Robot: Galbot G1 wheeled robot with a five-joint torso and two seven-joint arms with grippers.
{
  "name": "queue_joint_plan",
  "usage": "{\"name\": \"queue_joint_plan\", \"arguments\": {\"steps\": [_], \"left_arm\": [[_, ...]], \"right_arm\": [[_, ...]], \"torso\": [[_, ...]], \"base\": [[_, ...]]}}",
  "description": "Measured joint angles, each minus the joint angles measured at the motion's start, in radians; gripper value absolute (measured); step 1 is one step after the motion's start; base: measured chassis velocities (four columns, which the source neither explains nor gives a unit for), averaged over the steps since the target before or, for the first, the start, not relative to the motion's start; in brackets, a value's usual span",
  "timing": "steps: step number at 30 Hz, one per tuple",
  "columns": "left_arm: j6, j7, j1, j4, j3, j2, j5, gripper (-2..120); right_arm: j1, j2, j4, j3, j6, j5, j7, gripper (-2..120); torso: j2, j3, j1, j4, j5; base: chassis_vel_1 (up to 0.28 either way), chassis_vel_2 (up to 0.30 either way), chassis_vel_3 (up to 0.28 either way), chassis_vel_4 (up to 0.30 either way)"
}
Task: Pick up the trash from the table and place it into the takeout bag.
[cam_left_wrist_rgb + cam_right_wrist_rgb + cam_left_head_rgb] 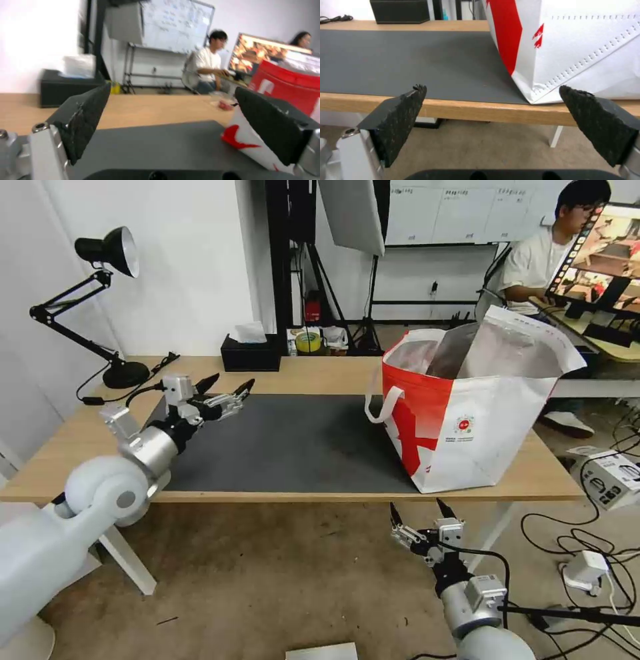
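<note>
Fingers on the left gripper [230, 385] are spread wide and empty, hovering over the left end of the grey mat [293, 440] on the counter [320, 370]. The right gripper [419, 508] hangs just in front of the counter's front edge, by the bag's near corner, its fingers [400, 120] also wide apart and holding nothing. The bag [480, 433] stands open on the right end of the mat, foil lining showing. In the left wrist view a small clear item with red contents [224, 101] lies on the wood beside the bag; what it is cannot be told. A black tissue box [250, 355] sits at the counter's back edge.
</note>
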Motion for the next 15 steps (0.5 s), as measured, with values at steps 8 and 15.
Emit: {"name": "queue_joint_plan", "arguments": {"steps": [8,15], "left_arm": [[-0.073,0.057,0.38,-0.023,-0.317,-0.119,0.155,100],[-0.129,0.079,0.552,-0.027,-0.424,-0.243,0.298,100]], "right_arm": [[0.0,0.0,0.0,0.0,0.0,0.0,0.0,100],[0.0,0.0,0.0,0.0,0.0,0.0,0.0,100]], "torso": [[0.0,0.0,0.0,0.0002,0.0],[0.0,0.0,0.0,0.0001,0.0002]], "base": [[0.0,0.0,0.0,0.0],[0.0,0.0,0.0,0.0]]}}
